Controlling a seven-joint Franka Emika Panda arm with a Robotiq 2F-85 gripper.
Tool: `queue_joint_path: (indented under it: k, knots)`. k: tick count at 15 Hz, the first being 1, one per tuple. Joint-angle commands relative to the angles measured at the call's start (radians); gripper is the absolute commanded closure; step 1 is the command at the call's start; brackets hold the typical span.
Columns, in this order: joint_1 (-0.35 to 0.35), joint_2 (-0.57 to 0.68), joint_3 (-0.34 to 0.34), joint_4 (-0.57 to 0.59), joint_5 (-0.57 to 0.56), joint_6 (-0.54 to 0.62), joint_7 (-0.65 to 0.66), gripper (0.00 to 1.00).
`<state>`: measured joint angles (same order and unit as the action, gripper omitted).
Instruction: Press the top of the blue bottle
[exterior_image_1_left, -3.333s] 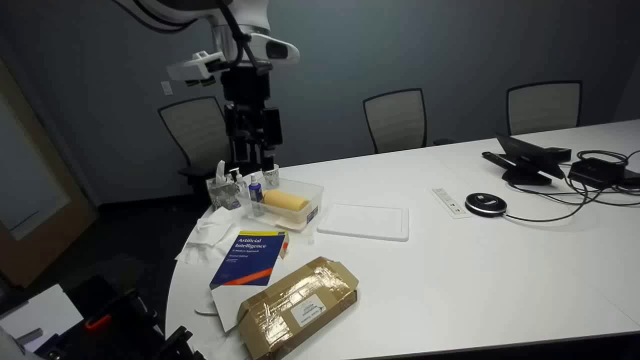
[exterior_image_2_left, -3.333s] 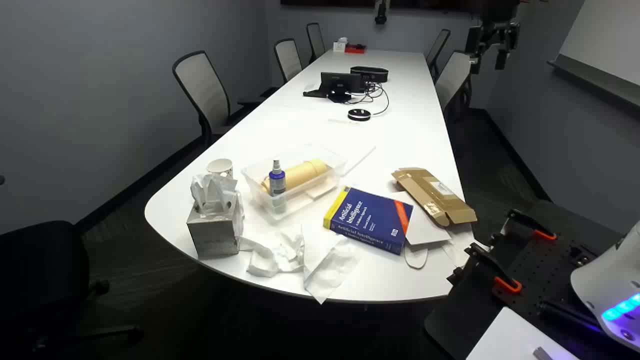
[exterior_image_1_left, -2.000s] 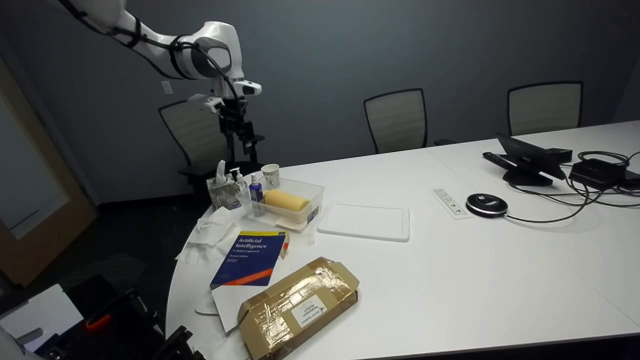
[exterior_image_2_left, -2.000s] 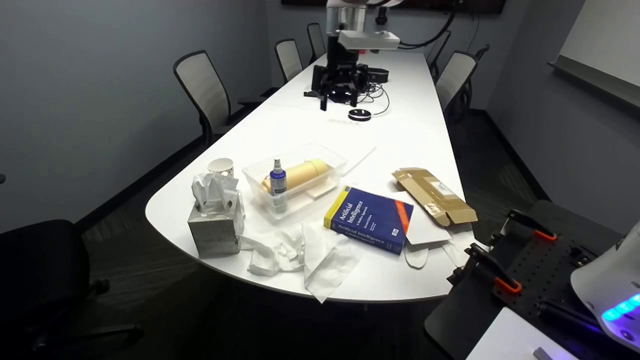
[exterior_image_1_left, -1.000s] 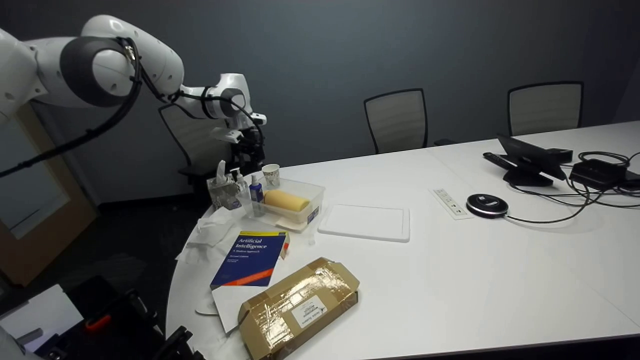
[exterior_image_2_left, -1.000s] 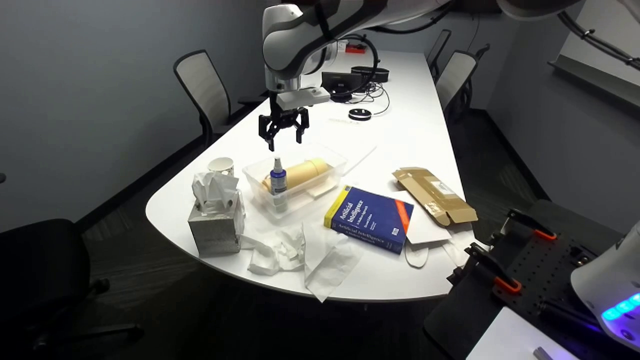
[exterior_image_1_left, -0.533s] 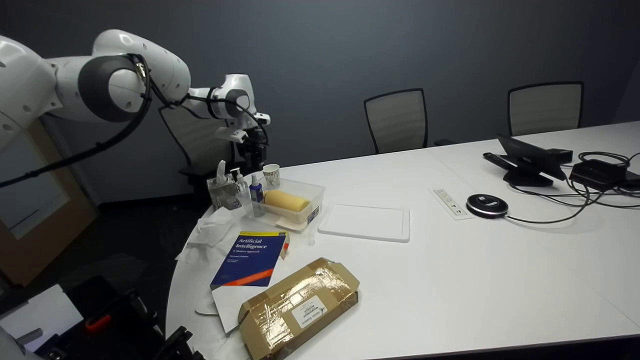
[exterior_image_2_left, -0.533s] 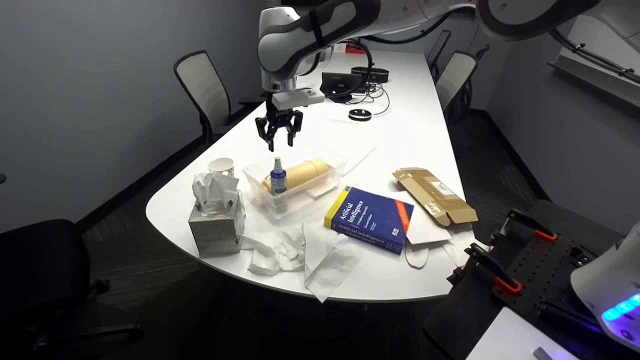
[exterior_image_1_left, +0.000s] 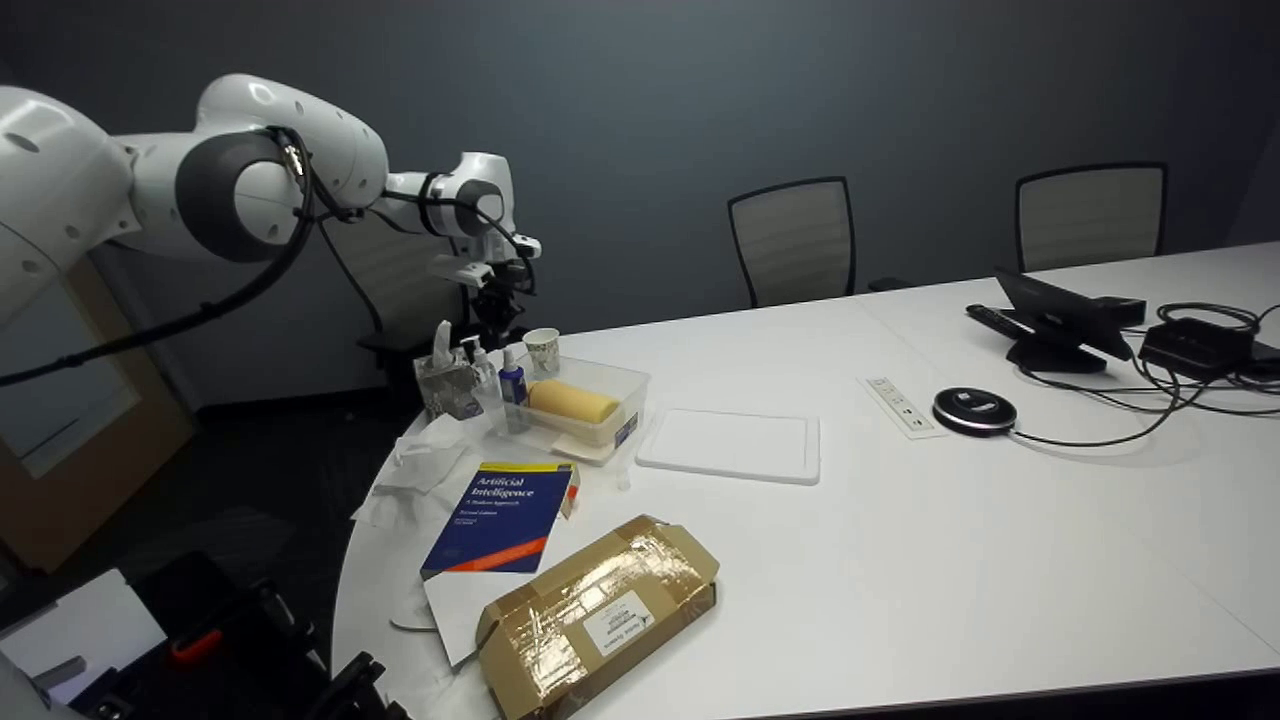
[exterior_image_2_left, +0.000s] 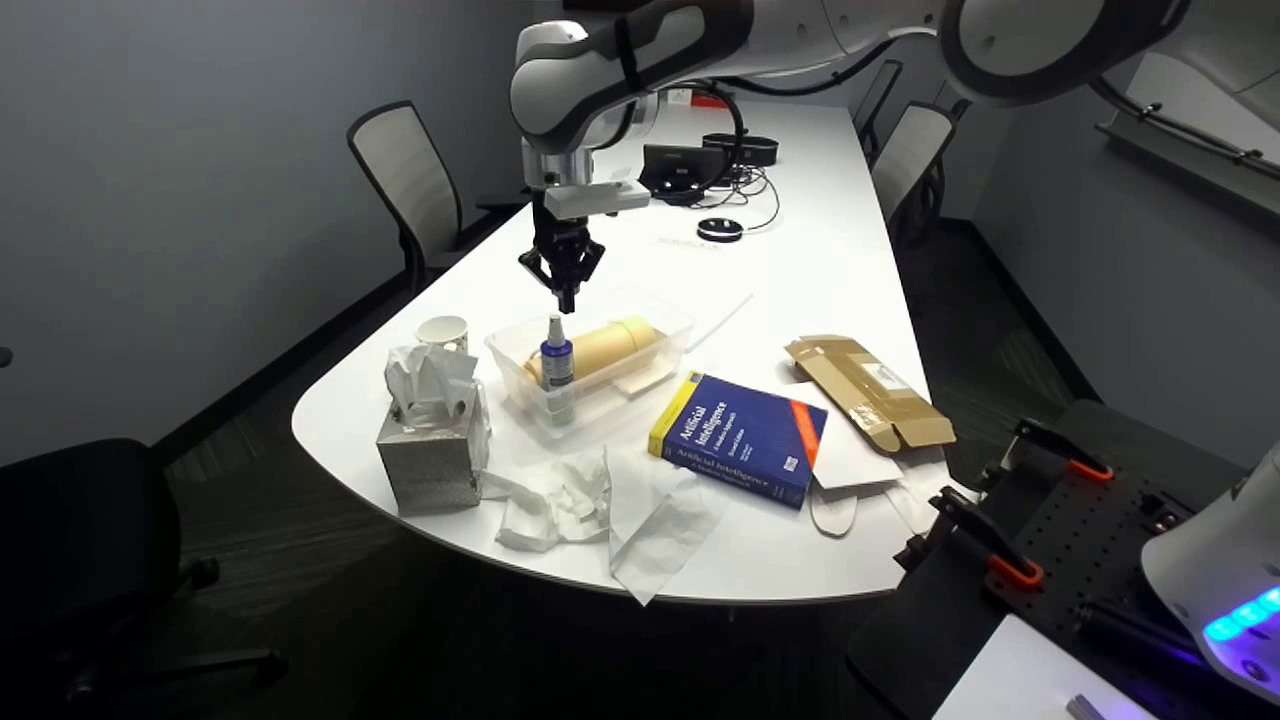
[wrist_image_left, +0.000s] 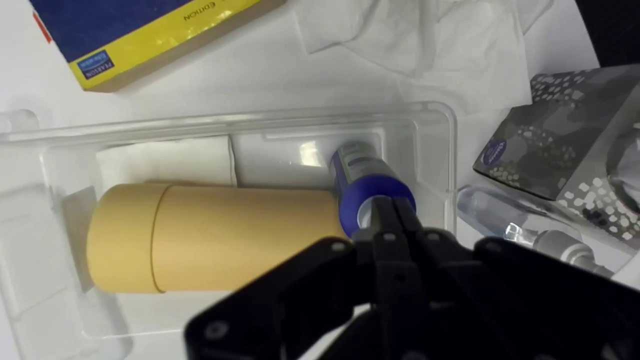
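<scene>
The blue bottle (exterior_image_2_left: 557, 362) stands upright in one corner of a clear plastic box, its pale spray top pointing up. In both exterior views my gripper (exterior_image_2_left: 566, 303) hangs just above the bottle's top, pointing down. Its fingertips are together with nothing between them. In the wrist view the shut gripper (wrist_image_left: 394, 201) overlaps the bottle's blue shoulder (wrist_image_left: 367, 186) and hides most of the pale top. A small gap shows between fingertips and top in an exterior view; contact is not visible.
A yellow cylinder (wrist_image_left: 240, 237) lies beside the bottle inside the clear box (wrist_image_left: 240, 120). Close by are a tissue box (exterior_image_2_left: 432, 465), a paper cup (exterior_image_2_left: 442, 330) and a clear pump bottle (wrist_image_left: 500, 210). A blue book (exterior_image_2_left: 745, 435) and crumpled tissues (exterior_image_2_left: 560, 505) lie near the box.
The arm has swung in from farther away to above the box. During the last half second the fingers have gone from apart to together, with the hand almost at the same place.
</scene>
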<state>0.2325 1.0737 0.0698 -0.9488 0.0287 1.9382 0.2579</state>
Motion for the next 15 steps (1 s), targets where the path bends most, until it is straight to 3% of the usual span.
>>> queue_joint_path:
  k: [1,15]
  knots:
    - [-0.005,0.048,0.013,0.090,0.022,-0.060,-0.028,1.00]
    - [-0.003,0.143,0.027,0.242,0.010,-0.099,-0.049,1.00]
